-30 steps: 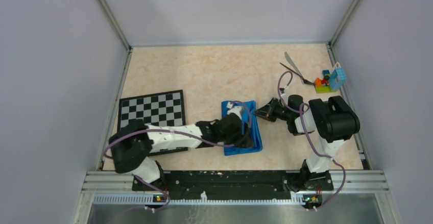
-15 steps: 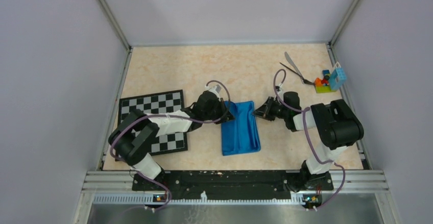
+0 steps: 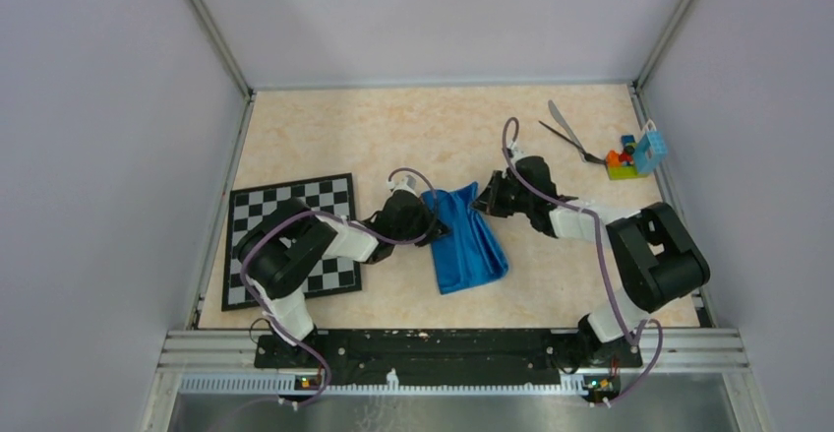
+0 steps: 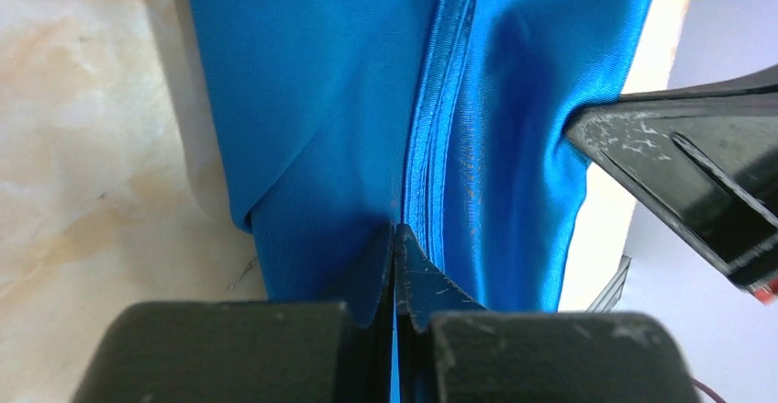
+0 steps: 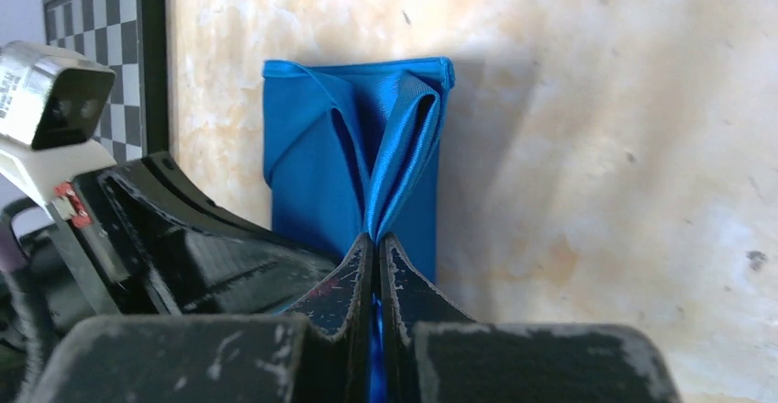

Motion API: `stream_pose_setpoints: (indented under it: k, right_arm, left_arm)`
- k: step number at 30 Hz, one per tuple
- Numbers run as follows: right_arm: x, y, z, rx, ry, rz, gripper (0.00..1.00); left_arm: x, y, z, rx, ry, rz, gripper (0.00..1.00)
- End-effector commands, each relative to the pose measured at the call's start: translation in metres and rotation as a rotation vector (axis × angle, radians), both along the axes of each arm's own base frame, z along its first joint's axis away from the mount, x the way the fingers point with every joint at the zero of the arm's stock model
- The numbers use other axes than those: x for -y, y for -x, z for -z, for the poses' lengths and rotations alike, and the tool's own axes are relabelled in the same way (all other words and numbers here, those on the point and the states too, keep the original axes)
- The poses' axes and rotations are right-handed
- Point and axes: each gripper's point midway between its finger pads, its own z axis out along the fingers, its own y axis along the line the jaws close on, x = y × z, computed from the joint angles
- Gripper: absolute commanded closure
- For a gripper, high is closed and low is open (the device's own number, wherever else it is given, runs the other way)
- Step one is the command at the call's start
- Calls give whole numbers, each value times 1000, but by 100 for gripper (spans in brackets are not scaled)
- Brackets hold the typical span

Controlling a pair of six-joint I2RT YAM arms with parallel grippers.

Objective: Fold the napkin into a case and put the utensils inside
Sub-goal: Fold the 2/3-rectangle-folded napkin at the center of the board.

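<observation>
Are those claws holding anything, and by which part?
Both pinch the napkin: left gripper on the left part, right gripper on a fold at the right.

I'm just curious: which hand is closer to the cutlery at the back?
Right. The right hand pinches the napkin on its right side, with the cutlery beyond it, back and rightward. The left hand grips the napkin's left side, farther away.

Beige table (image 3: 393, 127): chessboard (image 3: 295, 204), napkin (image 3: 467, 247), utensils (image 3: 568, 135), toy blocks (image 3: 629, 156)

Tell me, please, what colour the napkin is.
The napkin is shiny bright blue, clearest in the left wrist view.
</observation>
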Motion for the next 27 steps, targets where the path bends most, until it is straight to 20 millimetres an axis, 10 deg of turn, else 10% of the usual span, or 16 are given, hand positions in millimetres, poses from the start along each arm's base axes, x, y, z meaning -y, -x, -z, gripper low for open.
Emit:
stream_pose_setpoints:
  k: [1, 14, 27]
  right_arm:
    - [-11, -9, -23, 60, 166, 55, 100]
    - [-66, 3, -29, -35, -17, 177, 100]
    - [-61, 1, -37, -39, -33, 228, 100]
  left_arm:
    - [-1, -4, 18, -8, -14, -46, 100]
    - [7, 0, 11, 51, 15, 18, 100]
    - [-24, 19, -50, 145, 21, 76, 76]
